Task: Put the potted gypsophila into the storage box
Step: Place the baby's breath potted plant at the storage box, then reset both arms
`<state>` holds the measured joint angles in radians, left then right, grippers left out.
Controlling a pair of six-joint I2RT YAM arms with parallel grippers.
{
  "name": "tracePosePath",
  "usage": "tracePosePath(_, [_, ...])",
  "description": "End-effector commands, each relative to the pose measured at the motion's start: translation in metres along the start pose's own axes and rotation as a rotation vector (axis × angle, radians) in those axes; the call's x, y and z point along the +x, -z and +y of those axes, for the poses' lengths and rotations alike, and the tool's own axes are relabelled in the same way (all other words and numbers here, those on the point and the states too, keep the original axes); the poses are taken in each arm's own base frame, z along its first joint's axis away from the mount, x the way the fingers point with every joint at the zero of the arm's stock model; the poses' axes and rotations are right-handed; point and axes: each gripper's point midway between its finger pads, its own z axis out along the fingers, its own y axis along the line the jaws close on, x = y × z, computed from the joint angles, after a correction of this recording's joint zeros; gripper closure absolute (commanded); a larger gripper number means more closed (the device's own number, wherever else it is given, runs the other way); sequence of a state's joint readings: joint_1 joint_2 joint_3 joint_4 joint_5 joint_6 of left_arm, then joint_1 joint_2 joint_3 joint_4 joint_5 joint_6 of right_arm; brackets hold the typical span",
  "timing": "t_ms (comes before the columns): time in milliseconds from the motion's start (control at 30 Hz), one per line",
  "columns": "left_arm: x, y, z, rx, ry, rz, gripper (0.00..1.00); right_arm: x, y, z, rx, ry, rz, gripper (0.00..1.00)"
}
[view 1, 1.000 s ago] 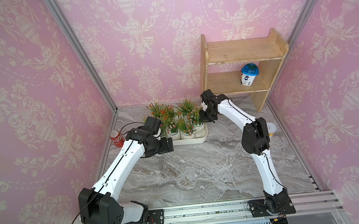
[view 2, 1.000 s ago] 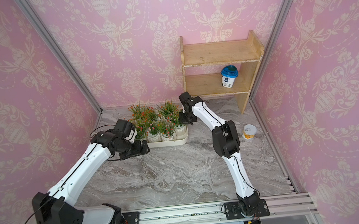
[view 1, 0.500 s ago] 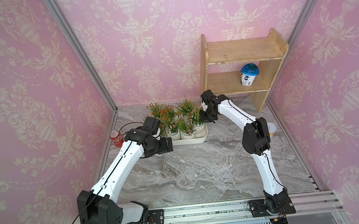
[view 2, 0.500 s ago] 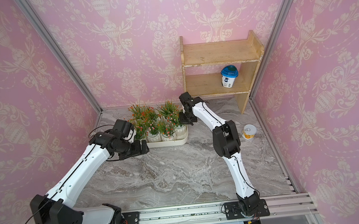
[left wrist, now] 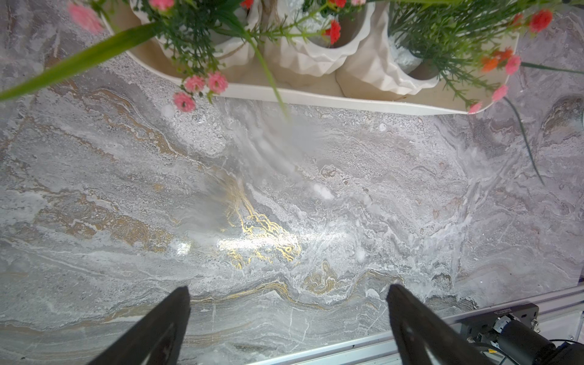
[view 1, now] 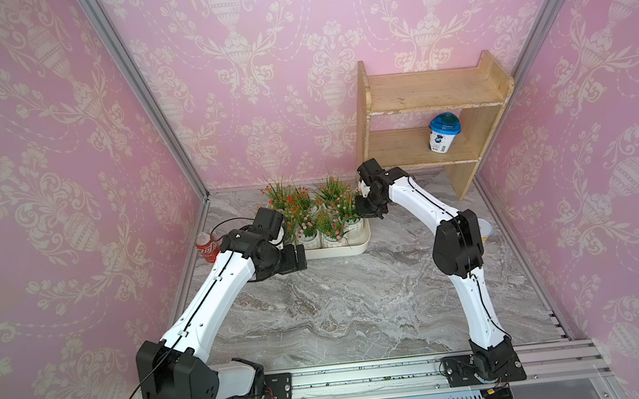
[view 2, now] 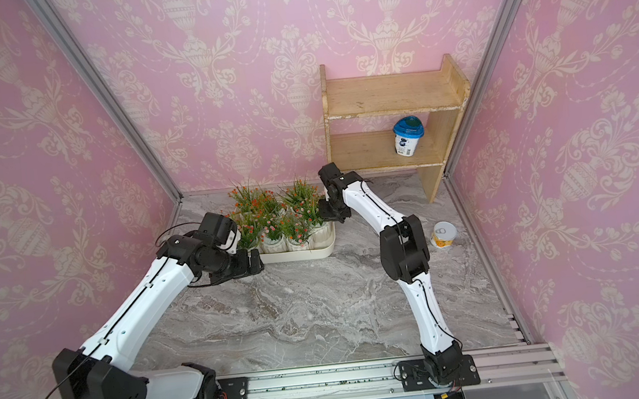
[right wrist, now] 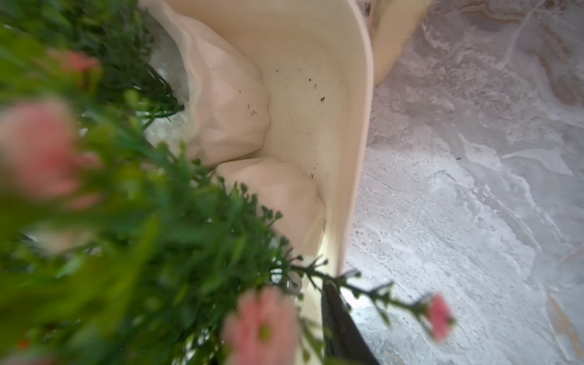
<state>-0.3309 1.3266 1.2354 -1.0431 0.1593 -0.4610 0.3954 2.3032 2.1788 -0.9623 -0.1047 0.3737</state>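
We see a tabletop (left wrist: 316, 205) of grey marble-look stone with gold veins, polished enough to throw glare. The storage box (right wrist: 316, 79) reads as smooth cream plastic with a soft sheen, flecked with dark crumbs. The potted gypsophila (view 1: 311, 217) have plastic-looking green sprigs, and their faceted pots (left wrist: 313, 60) look like matt white ceramic. The shelf (view 1: 427, 92) is bare, unvarnished wood, chipped pale along its edges. We read the arm shells (view 1: 215, 298) as glossy white plastic with matt black joints, and the left gripper (left wrist: 288, 289) has matt black jaws. The base rail (view 1: 367, 379) is brushed metal. The walls (view 1: 276, 53) carry matt printed wallpaper.
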Motion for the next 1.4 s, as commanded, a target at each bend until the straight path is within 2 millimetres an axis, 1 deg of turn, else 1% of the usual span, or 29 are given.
tracePosePath(0, [0.002,0.011,0.005,-0.011,-0.012,-0.011,0.01,-0.002,0.036,-0.007,0.031,-0.018,-0.034,0.63])
tracePosePath(267, [0.001,0.016,0.008,-0.022,-0.013,-0.028,0.01,-0.007,0.061,-0.006,0.032,-0.018,-0.076,0.59])
tracePosePath(467, [-0.006,0.026,0.014,-0.031,-0.005,-0.063,0.01,-0.002,0.08,-0.012,0.055,-0.011,-0.099,0.48])
tracePosePath(533, [-0.008,0.028,0.016,-0.036,-0.003,-0.07,0.01,0.001,0.085,-0.014,0.057,-0.008,-0.104,0.38])
tracePosePath(600, [-0.011,0.031,0.018,-0.04,0.0,-0.081,0.01,0.003,0.09,-0.017,0.062,-0.011,-0.112,0.24])
tracePosePath(700, [-0.018,0.035,0.022,-0.053,0.011,-0.11,0.01,0.006,0.101,-0.024,0.086,-0.014,-0.132,0.09])
tracePosePath(733, [-0.021,0.037,0.023,-0.053,0.017,-0.125,0.01,0.007,0.105,-0.026,0.096,-0.015,-0.139,0.06])
tracePosePath(767, [-0.025,0.039,0.025,-0.05,0.028,-0.143,0.01,0.008,0.109,-0.03,0.107,-0.019,-0.146,0.01])
tracePosePath(933, [-0.044,0.049,0.038,-0.023,0.117,-0.229,0.01,0.014,0.132,-0.047,0.127,-0.053,-0.185,0.0])
tracePosePath(1100, [-0.064,0.057,0.053,0.033,0.216,-0.325,0.01,0.024,0.155,-0.066,0.141,-0.063,-0.247,0.0])
tracePosePath(1200, [-0.079,0.055,0.067,0.139,0.314,-0.385,0.01,0.032,0.169,-0.083,0.196,-0.072,-0.318,0.0])
tracePosePath(1267, [-0.089,0.053,0.08,0.202,0.388,-0.434,0.01,0.04,0.18,-0.1,0.243,-0.111,-0.37,0.0])
tracePosePath(1367, [-0.104,0.057,0.092,0.24,0.398,-0.528,0.01,0.052,0.19,-0.121,0.284,-0.154,-0.414,0.0])
